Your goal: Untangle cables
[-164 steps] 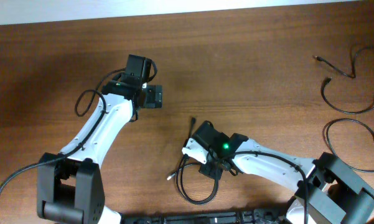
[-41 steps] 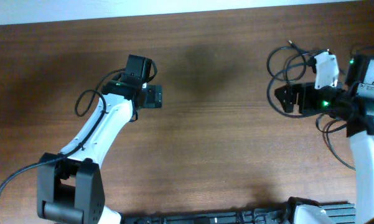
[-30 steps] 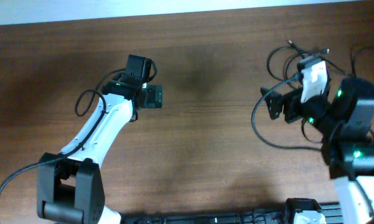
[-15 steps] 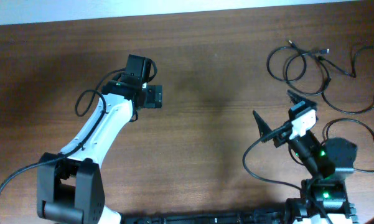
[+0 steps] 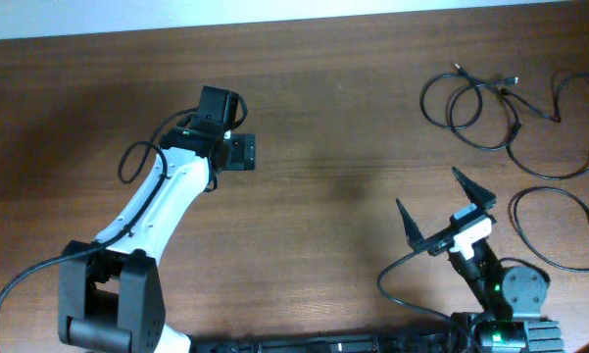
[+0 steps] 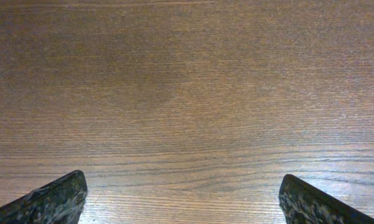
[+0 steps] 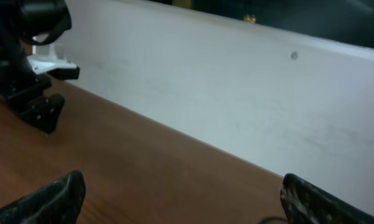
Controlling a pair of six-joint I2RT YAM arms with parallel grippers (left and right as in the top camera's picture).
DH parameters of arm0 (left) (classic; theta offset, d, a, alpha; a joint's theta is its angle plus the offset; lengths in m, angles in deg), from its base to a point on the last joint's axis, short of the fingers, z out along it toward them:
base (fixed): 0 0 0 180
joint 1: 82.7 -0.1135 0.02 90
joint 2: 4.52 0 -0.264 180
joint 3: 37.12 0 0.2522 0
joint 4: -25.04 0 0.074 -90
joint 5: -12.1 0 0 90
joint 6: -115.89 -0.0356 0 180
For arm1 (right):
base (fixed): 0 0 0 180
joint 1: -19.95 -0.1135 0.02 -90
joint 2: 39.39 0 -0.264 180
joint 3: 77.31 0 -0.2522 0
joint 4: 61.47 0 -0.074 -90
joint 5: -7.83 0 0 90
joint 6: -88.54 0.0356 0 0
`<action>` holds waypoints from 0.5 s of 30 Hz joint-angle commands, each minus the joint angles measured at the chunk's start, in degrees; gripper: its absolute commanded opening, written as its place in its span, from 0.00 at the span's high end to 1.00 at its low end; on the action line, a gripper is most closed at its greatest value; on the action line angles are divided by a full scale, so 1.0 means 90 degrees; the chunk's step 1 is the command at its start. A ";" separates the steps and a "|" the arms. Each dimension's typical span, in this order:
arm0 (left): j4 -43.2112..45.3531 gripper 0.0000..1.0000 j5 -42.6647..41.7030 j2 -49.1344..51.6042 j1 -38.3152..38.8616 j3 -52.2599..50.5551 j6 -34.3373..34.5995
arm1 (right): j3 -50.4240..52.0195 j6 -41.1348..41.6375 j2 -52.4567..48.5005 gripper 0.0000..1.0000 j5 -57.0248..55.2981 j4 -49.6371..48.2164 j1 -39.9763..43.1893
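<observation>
The left tool [image 5: 243, 152] hangs over the left half of the table [image 5: 353, 245], toward the far edge. Its jaws are wide apart with nothing between them, and its wrist view shows only bare wood grain below. The right tool [image 5: 439, 203] stands raised near the front edge on the right side, its jaws also spread wide and empty. It is tilted up, so its own camera looks across the table at a white wall [image 7: 236, 106] rather than at any cord. The cables [image 5: 515, 123] all lie in the far right corner and along the right edge, well apart from both tools. No tight knot shows there. A coiled cord [image 5: 455, 106] rests in two loose overlapping loops with its plug ends toward the far edge. Just to its right a long cord [image 5: 549, 175] sweeps in an open curve toward the right edge. A third cord [image 5: 544, 188] lies in its own loop nearer the front, clear of the others. Most of the untangling looks done, since the cords are spread flat rather than bunched. The coiled cord and the long cord come very close, and whether they cross or merely touch cannot be told from above. If anything is left, it is likely parting those two and opening out the double loop.
</observation>
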 commanded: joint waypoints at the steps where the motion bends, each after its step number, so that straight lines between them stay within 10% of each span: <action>1: 0.0007 0.01 0.0092 0.0049 -0.0039 0.0029 -0.0102 | 0.0357 0.0029 0.0772 0.01 0.0061 0.0151 -0.0036; 15: 0.0007 0.01 0.0092 0.0049 -0.0039 0.0029 -0.0102 | 0.0357 -0.0041 0.0833 0.01 -0.1418 0.0809 -0.0078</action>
